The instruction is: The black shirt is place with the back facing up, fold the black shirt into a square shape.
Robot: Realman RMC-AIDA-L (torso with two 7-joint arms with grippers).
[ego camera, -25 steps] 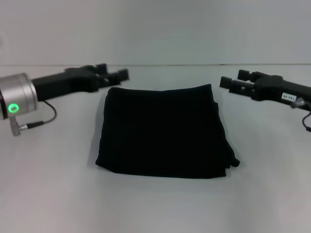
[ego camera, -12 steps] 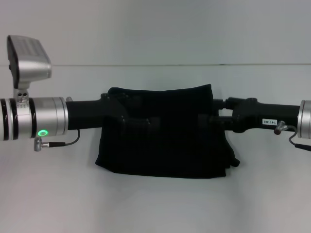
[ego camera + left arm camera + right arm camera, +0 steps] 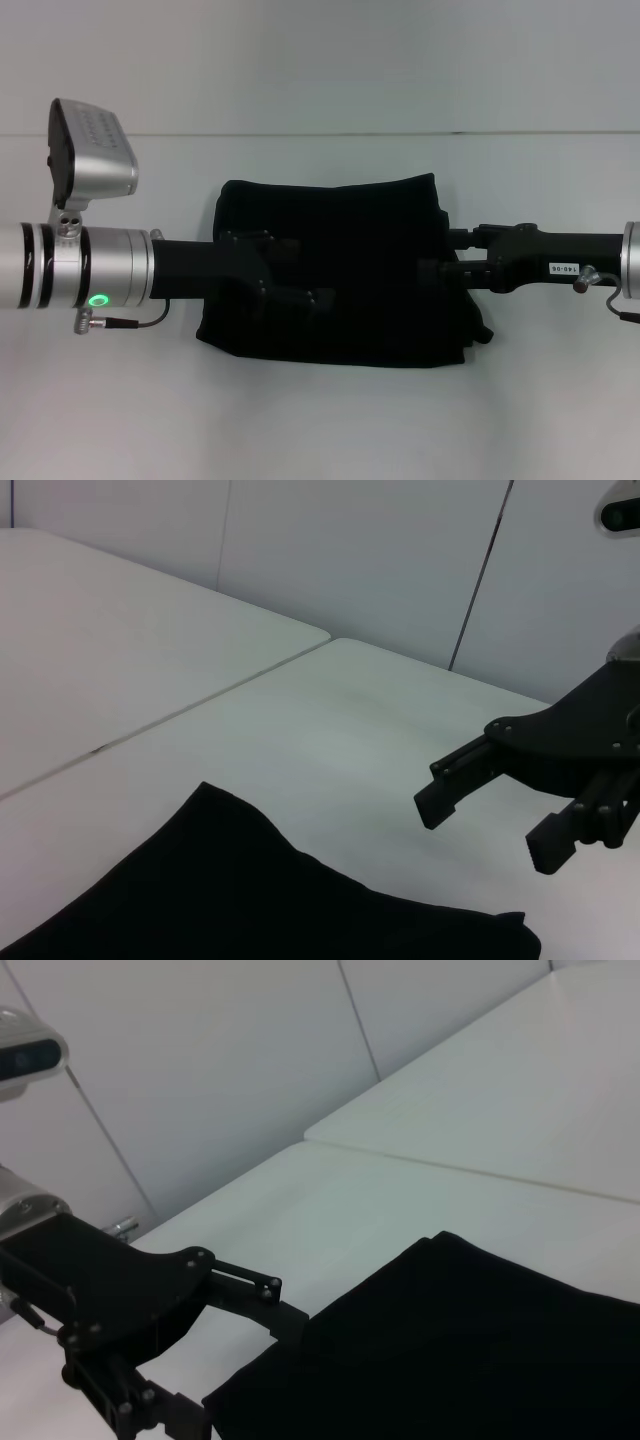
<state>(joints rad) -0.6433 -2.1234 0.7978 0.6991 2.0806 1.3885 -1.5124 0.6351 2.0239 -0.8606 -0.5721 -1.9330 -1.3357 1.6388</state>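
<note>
A black shirt, folded to a rough square, lies flat on a white tabletop. The left end effector reaches in over the shirt from the left; its fingers are parted and hold nothing. The right end effector, at the shirt's right edge, has its fingers parted and holds nothing. Risk: fingers dragging across the shirt could snag a layer and undo the fold.
</note>
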